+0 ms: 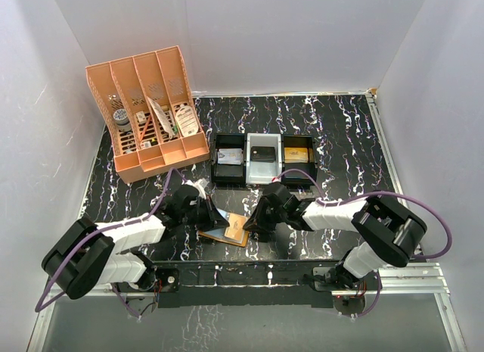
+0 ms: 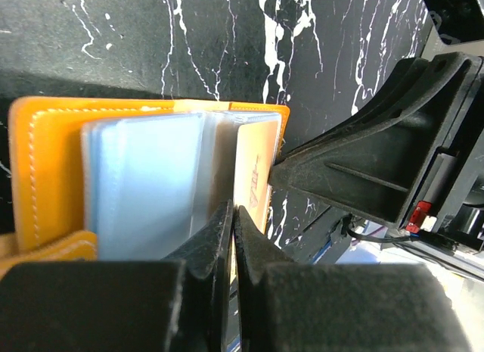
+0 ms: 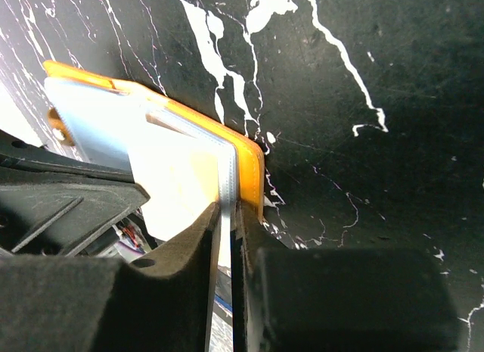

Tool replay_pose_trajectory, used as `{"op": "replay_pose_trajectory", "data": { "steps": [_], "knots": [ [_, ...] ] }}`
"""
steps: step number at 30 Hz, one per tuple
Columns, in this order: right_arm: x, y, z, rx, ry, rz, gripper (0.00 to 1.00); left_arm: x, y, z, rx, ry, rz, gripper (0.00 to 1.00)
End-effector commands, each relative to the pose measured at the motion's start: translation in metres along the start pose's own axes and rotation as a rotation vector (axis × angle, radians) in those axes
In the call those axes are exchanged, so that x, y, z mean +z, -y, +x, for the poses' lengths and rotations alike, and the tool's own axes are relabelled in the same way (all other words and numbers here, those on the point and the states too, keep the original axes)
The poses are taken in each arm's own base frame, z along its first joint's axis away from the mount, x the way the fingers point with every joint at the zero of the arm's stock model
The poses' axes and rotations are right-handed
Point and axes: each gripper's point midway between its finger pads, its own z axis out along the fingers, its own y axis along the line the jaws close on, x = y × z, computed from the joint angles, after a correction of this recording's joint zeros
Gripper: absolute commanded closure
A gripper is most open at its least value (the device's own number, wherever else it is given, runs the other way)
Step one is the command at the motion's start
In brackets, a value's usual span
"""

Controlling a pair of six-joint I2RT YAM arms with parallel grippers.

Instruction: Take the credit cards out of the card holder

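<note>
The card holder (image 1: 229, 231) lies open on the table (image 1: 344, 140) near the front edge, between the two arms and touched by both. The left end effector (image 1: 214, 218) comes at it from the left. In the left wrist view its fingers (image 2: 212, 238) are pressed together over the near edge of the pale inner panels. A thin pale sliver shows in the seam between them, but it cannot be told whether this is a card or a sleeve. The right end effector (image 1: 252, 225) comes from the right. In the right wrist view its jaws are almost closed on the edge of the holder, with a thin pale layer between them and the orange cover just beside one fingertip. The credit cards (image 2: 144, 185) sit inside the holder as overlapping pale blue-white layers over the orange backing, none clear of it. Two pale layers can be told apart, with an orange-tinted printed panel beside them, and the full number cannot be determined. Count: one card holder and two end effectors. One orange desk organizer (image 1: 147, 113) with four slots stands at the rear left. Three small trays (image 1: 265, 161) stand in a row behind the holder: the left holds a pale item, the middle a small black box (image 1: 264, 151) and the right a gold-coloured block (image 1: 298, 154).
</note>
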Motion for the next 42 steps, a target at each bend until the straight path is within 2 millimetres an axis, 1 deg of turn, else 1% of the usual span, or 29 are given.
{"op": "replay_pose_trajectory", "data": {
  "steps": [1,8,10,16,19,21,23,26,27,31,41,42],
  "knots": [
    [0.004,0.005,-0.002,-0.03,0.01,0.048,0.9,-0.005,-0.001,-0.005,0.033,0.005,-0.038,1.0],
    [0.008,0.007,-0.004,-0.041,0.012,0.072,0.9,-0.007,-0.003,-0.008,0.04,0.01,-0.066,1.0],
    [0.009,0.008,-0.004,-0.042,0.01,0.078,0.91,-0.009,-0.006,-0.009,0.037,0.015,-0.091,1.0],
    [0.004,0.003,-0.011,-0.061,0.047,0.074,0.91,-0.013,-0.013,-0.012,0.019,0.033,-0.13,1.0],
    [0.003,0.003,-0.013,-0.072,0.055,0.086,0.93,-0.013,-0.013,-0.014,0.016,0.036,-0.128,0.98],
    [0.003,0.006,-0.013,-0.074,0.054,0.095,0.93,-0.012,-0.011,-0.014,0.007,0.035,-0.114,0.95],
    [0.003,0.008,-0.012,-0.074,0.054,0.097,0.94,-0.01,-0.005,-0.014,-0.018,0.027,-0.069,0.91],
    [0.002,0.004,-0.014,-0.082,0.059,0.086,0.93,-0.009,0.0,-0.011,-0.055,0.008,-0.019,0.89],
    [0.001,0.003,-0.015,-0.085,0.062,0.086,0.94,-0.008,0.0,-0.011,-0.059,0.006,-0.017,0.89],
    [0.001,0.004,-0.016,-0.095,0.068,0.096,0.93,-0.01,-0.001,-0.012,-0.064,0.011,-0.017,1.0],
    [0.0,0.003,-0.015,-0.1,0.061,0.09,0.91,-0.01,0.002,-0.006,-0.076,-0.02,0.037,1.0],
    [0.0,0.003,-0.014,-0.1,0.061,0.09,0.91,-0.009,0.001,-0.004,-0.079,-0.026,0.037,0.95]
  ]
}}
